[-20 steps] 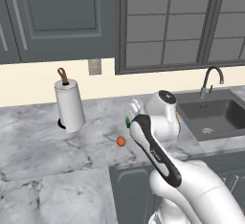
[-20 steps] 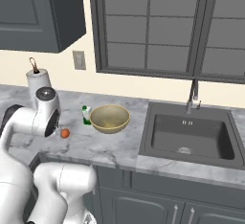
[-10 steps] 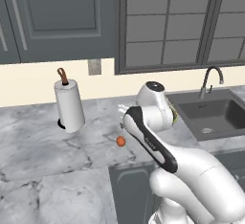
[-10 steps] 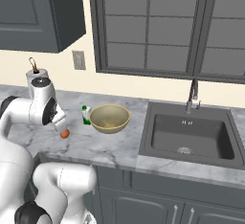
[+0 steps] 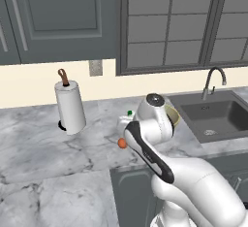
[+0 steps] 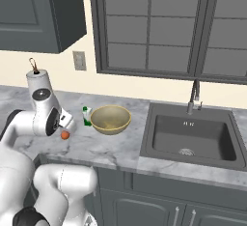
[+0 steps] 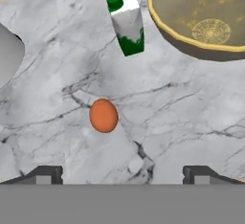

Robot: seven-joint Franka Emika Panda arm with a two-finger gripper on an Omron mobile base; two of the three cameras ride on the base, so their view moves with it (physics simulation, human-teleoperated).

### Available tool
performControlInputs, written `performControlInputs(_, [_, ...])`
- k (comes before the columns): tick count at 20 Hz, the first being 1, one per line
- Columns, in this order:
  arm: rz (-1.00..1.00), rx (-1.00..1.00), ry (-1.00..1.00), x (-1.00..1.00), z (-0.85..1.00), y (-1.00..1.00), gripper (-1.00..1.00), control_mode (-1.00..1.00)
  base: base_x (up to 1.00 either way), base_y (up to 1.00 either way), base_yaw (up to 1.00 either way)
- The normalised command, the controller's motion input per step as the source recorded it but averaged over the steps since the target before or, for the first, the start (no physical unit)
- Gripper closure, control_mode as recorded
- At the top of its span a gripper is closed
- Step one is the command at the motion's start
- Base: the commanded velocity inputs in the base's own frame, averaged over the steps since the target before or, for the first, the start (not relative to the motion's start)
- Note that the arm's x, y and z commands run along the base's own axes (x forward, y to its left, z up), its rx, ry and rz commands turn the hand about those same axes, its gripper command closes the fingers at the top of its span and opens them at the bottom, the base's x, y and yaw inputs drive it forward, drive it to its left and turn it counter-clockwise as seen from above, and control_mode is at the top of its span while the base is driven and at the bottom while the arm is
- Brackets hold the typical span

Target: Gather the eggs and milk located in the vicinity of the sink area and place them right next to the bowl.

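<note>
Orange-brown egg lies loose on the marble surface, near the bowl but not tucked beside it; the milk already stands just beside the bowl's rim. The jaws hang wide apart, holding nothing, above the egg; a second egg can't be made out, so egg work looks unfinished

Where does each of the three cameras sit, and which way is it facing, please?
Left base view: behind the arm's left, facing the counter, paper towel roll and sink; the white arm fills the lower right.
Right base view: behind its right, facing the bowl and sink; the arm rises at lower left.
Hand view: on the hand, looking down at an egg, milk carton and bowl, open fingers at the bottom.
All three share the egg.
</note>
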Motion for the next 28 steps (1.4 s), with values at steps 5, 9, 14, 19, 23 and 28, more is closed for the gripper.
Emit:
performControlInputs(5, [0.10,-0.09,0.00,0.13,0.00,0.02,-1.00,-1.00,0.00,0.00,0.00])
performControlInputs(9, [0.17,-0.01,0.04,0.00,0.00,0.35,-1.00,-1.00,0.00,0.00,0.00])
performControlInputs(14, [0.20,-0.05,0.02,0.06,-0.09,0.25,-1.00,-1.00,0.00,0.00,0.00])
performControlInputs(19, [0.08,-0.11,0.00,0.07,-0.22,0.01,-1.00,-1.00,0.00,0.00,0.00])
performControlInputs(23, [0.00,-0.11,0.00,0.00,-0.25,0.00,-1.00,-1.00,0.00,0.00,0.00])
performControlInputs(28, [0.00,-0.01,0.00,0.16,-0.09,0.00,-1.00,-1.00,0.00,0.00,0.00])
